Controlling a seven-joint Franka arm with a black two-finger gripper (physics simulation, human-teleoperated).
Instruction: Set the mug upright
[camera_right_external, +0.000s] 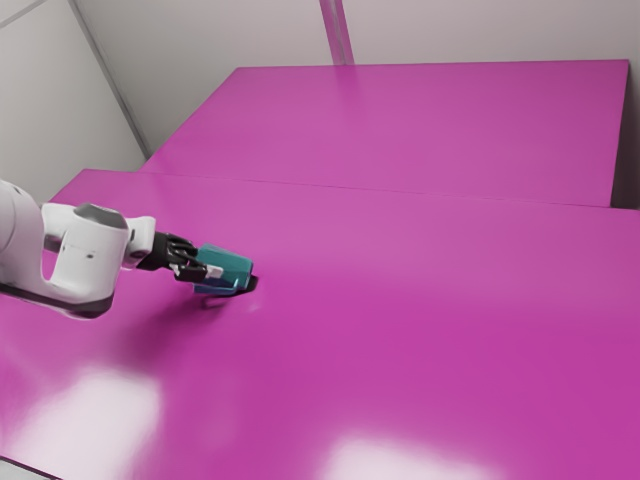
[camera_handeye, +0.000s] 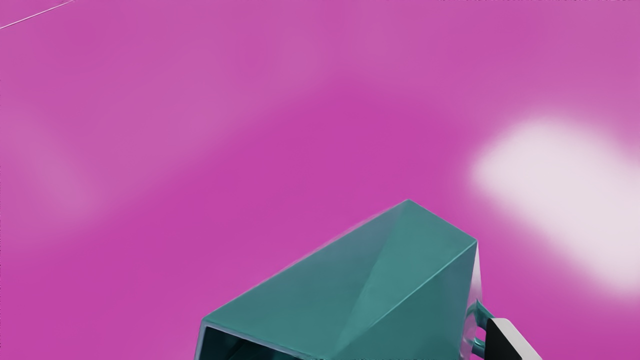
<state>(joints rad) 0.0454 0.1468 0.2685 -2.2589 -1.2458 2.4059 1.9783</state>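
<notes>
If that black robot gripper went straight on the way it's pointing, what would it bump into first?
Most likely the teal, flat-sided mug, right at the end of the black two-finger gripper. The depth between them is unclear, so they may already be touching.

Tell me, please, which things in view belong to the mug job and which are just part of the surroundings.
For the job:
- teal mug, the thing to be set upright
- white arm, which does the handling

Just surroundings:
- near magenta tabletop
- magenta surface behind it
- magenta strip on the wall
</notes>
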